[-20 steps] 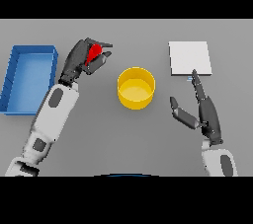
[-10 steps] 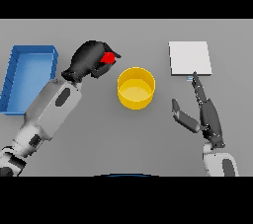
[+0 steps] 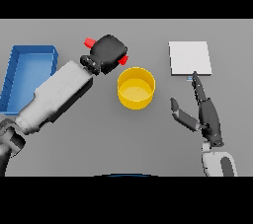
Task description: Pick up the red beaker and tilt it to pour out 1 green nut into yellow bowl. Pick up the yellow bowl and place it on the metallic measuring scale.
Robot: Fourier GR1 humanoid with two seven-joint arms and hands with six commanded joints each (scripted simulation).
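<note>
**Beaker held tilted beside the bowl**

The left hand [image 3: 109, 53] is curled round the red beaker [image 3: 89, 42], which lies tipped on its side; red shows at both ends of the closed fingers, one end just beside the rim of the yellow bowl [image 3: 136, 88]. The right hand [image 3: 206, 112] rests to the bowl's right, fingers straight and thumb spread, holding nothing; its fingertips reach the near edge of the scale [image 3: 190, 58]. A blue tray [image 3: 28, 72] lies behind the left forearm.

The left hand [image 3: 109, 53] hides most of the red beaker [image 3: 89, 42].
</note>
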